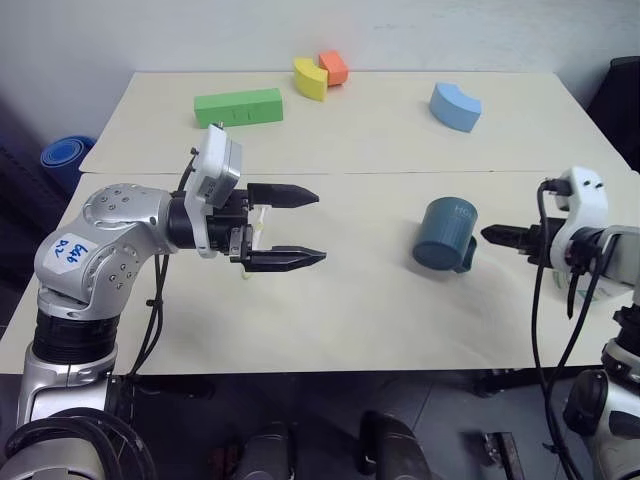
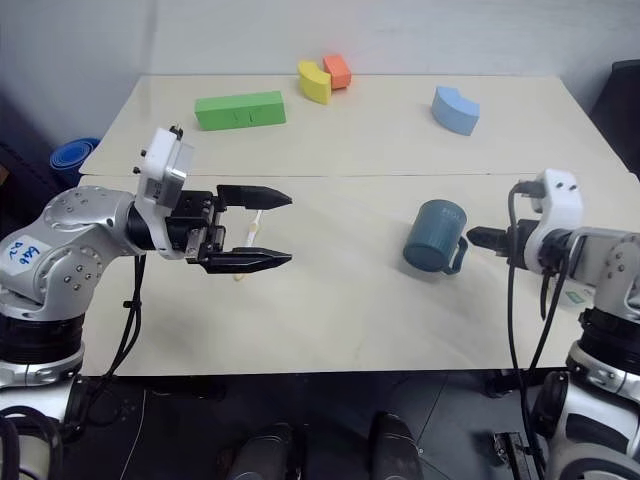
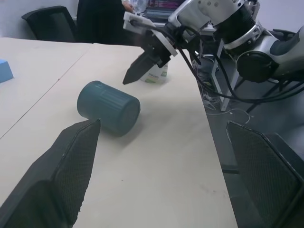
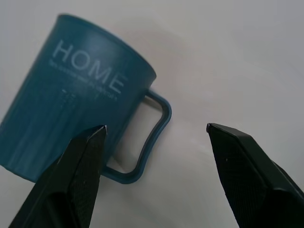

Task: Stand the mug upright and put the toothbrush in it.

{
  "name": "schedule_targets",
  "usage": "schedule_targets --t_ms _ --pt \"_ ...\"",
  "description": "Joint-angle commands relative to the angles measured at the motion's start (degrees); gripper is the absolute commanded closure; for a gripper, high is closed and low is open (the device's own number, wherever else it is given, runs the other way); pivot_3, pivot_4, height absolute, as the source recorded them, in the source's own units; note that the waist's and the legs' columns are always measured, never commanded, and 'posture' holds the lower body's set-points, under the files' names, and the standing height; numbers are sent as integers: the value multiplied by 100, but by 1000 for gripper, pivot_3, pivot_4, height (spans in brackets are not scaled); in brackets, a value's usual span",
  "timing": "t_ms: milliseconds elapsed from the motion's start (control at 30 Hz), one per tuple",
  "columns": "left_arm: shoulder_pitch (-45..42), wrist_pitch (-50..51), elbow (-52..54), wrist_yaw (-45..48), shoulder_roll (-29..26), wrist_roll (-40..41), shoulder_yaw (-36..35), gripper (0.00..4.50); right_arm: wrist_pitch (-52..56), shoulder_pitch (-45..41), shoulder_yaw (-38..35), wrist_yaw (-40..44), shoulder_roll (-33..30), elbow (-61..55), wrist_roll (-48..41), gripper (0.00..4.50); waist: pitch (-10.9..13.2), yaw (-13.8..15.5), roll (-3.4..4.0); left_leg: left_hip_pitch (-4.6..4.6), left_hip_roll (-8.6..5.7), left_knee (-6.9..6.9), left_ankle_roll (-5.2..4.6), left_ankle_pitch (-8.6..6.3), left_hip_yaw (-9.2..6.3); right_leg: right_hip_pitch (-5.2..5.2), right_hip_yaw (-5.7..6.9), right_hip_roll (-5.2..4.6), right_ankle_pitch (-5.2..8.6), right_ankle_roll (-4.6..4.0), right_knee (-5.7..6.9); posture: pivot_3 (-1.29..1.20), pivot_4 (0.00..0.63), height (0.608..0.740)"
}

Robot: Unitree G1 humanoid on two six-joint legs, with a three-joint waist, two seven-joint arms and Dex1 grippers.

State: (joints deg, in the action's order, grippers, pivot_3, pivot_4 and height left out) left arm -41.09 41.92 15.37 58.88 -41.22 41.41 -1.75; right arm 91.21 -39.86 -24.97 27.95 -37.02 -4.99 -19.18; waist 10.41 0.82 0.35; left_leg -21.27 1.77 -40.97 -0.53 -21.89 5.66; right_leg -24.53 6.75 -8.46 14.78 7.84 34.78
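Note:
The dark teal mug (image 1: 445, 235) lies on its side on the right half of the table, its handle (image 4: 159, 126) turned toward my right gripper (image 1: 492, 236). That gripper hovers just right of the mug, open, its fingers spread on either side of the handle without touching it. "HOME" is printed on the mug (image 4: 80, 95). My left gripper (image 1: 320, 228) is held level over the table's left half, pointing at the mug, open and empty. A short pale stretch of the toothbrush (image 2: 250, 238) shows on the table behind its fingers; the remainder is hidden.
At the back of the table stand a green block (image 1: 238, 107), a yellow curved block (image 1: 311, 78), an orange block (image 1: 334, 67) and a blue curved block (image 1: 455, 106). The mug lies between the grippers. A black chair (image 3: 47, 21) stands beyond the table.

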Motion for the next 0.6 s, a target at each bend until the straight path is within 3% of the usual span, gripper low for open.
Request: schedule_targets --t_ms 33,300,433,567,600 --pt "-67 -37 208 -3 -77 79 -174 0 -308 2 69 -147 57 189 3 1004 0 -8 0 0 0 0 0 0 0 0 0 0 0 0 0 0 150 740" --pt "-139 -53 258 26 -35 100 -111 0 -1062 25 547 -227 143 1010 42 1004 0 -96 0 0 0 3 0 0 -1 0 1 0 0 0 -1 0 150 740" --pt "-230 -72 162 53 -25 78 -100 0 -1409 -18 770 -235 169 1411 98 1788 0 -118 -1 3 1 5 0 0 -1 0 1 1 0 0 0 0 150 740" --pt "-283 -88 92 92 -19 53 -83 0 -1509 -76 1033 -123 117 1619 66 3053 -2 -127 -3 8 2 3 0 0 0 4 -2 1 0 0 0 0 150 740" --pt "-291 -89 82 106 -17 51 -78 0 -1528 -83 1090 -99 109 1653 58 3053 -2 -131 -3 8 3 3 0 0 0 4 -2 1 0 0 0 0 150 740"
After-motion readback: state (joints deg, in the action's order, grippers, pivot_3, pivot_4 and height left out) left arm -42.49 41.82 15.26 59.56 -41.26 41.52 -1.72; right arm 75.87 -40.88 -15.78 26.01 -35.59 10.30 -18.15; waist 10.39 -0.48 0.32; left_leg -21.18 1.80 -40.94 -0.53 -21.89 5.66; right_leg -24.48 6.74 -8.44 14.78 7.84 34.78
